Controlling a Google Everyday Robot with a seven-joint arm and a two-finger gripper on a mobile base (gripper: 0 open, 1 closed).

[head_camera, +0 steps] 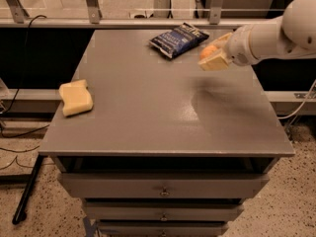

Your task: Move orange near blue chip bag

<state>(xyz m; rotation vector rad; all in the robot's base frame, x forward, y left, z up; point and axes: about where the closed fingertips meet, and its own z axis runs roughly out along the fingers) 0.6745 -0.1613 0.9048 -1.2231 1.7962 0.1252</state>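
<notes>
Item one, the small round orange fruit with dimpled skin (207, 51): you have it clasped between the cream-coloured fingers of the two-finger gripper (211, 56), lifted off the surface at the far right of the grey tabletop (148, 127), just to the right of the crinkly dark navy chip bag with white lettering (177, 39). Handling, as a judgement: light, firm, slightly yielding, smooth enough to roll once freed; hold it across its widest part, as you do now, and set it down low before letting go. Item two, the bag: flat, limp, likely to slide or crumple if nudged, so keep the fingers clear of its right edge. Item three, a pale yellow rectangular sponge (75, 97) at the left edge, well apart and no hindrance. Item four, the white arm (269, 33), entering from the right. Nothing stands between fruit and bag.
</notes>
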